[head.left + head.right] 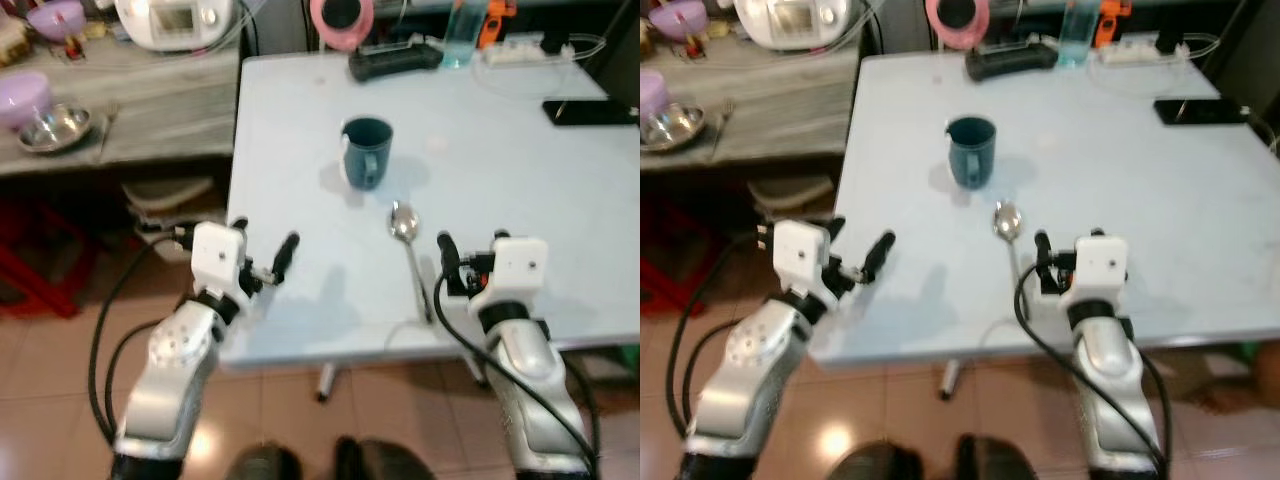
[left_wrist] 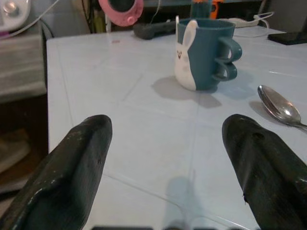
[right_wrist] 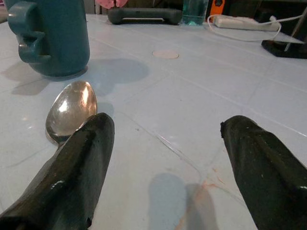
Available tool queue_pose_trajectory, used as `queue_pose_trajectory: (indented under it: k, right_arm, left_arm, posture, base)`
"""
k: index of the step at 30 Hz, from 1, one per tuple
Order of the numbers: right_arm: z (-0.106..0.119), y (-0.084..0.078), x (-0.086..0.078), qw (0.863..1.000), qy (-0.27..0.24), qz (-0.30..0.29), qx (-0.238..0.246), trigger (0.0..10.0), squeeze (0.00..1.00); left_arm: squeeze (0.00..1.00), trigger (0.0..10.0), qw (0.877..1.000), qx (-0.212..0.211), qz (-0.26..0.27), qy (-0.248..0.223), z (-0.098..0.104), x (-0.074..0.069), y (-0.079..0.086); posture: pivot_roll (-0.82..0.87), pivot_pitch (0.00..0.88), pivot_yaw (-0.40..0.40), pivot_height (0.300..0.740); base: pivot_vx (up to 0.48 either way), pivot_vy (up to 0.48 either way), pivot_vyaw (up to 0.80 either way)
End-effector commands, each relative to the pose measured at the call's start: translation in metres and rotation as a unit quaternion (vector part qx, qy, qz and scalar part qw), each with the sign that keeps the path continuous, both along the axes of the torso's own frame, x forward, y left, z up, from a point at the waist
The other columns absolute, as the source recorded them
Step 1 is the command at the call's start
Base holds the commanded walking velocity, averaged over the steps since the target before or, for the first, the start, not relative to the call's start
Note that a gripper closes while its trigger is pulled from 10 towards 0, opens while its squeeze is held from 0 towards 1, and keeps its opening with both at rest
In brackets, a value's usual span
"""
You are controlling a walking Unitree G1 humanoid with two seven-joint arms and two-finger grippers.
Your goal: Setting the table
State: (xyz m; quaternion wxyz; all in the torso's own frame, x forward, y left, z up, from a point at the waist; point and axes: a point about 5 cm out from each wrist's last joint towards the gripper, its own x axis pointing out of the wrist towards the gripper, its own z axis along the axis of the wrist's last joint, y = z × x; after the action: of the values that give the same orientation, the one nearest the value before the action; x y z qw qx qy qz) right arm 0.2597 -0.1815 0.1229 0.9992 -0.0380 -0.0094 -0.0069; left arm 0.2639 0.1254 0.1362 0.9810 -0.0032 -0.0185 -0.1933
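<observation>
Spoon [image 1: 407, 240] lies flat on the pale blue table [image 1: 520, 180], bowl pointing to 12 o'clock, handle running back toward the near edge. Teal mug [image 1: 367, 151] stands upright just beyond it, at about 11 o'clock from the bowl, apart from it, handle facing the near edge; left wrist view shows a white rabbit on its side.

Right gripper [image 3: 165, 163] sits low over the near edge, fingers spread wide, holding nothing. One finger [image 3: 72, 172] is just beside the spoon's handle, at its 3 o'clock; contact can't be told.

Left gripper [image 2: 168, 163] hovers over the table's near left corner, roughly 8 o'clock from the mug, fingers also spread and empty.

Far edge, 12 o'clock: black flat device [image 1: 395, 58], pink round object [image 1: 341, 20], clear bottle [image 1: 461, 35], white power strip [image 1: 520, 50]. Phone [image 1: 590, 111] at 2 o'clock. Side counter [image 1: 150, 110] at 10 o'clock carries a steel bowl [image 1: 55, 126] and a white cooker [image 1: 175, 20].
</observation>
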Motion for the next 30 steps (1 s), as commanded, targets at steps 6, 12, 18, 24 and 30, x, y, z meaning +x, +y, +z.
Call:
queue_pose_trajectory:
  k: [6, 12, 18, 24, 30]
  right_arm:
    - [-0.001, 0.003, 0.002, 1.0, 0.013, 0.015, -0.001, 10.0, 0.0]
    - [0.006, 0.009, 0.009, 0.999, 0.002, 0.047, -0.018, 10.0, 0.0]
    - [0.012, 0.012, 0.02, 0.999, -0.003, 0.044, -0.007, 10.0, 0.0]
    - [0.012, 0.012, 0.023, 0.999, 0.005, 0.037, -0.001, 10.0, 0.0]
    - [0.005, 0.017, 0.022, 0.999, 0.036, 0.032, 0.019, 10.0, 0.0]
  left_arm:
    - [0.0, 10.0, 1.0, 0.007, 0.029, -0.007, 0.002, 0.003, 0.007]
    - [0.0, 10.0, 0.998, 0.016, 0.057, -0.012, 0.003, 0.006, 0.013]
    - [0.0, 10.0, 0.998, 0.022, 0.061, -0.013, 0.003, 0.006, 0.013]
    - [0.0, 10.0, 0.998, 0.024, 0.056, -0.009, 0.002, 0.004, 0.015]
    - [0.0, 10.0, 0.999, 0.019, 0.041, -0.003, 0.0, 0.001, 0.013]
  posture:
    - [-0.05, 0.127, 0.067, 0.74]
    - [-0.05, 0.132, 0.064, 0.74]
    - [-0.04, 0.141, 0.063, 0.74]
    - [-0.04, 0.148, 0.06, 0.74]
    - [-0.03, 0.149, 0.06, 0.74]
  base:
    - [0.0, 0.0, 0.0]
    - [0.0, 0.0, 0.13]
    - [0.0, 0.0, 0.65]
    - [0.0, 0.0, 0.0]
    - [0.0, 0.0, 0.0]
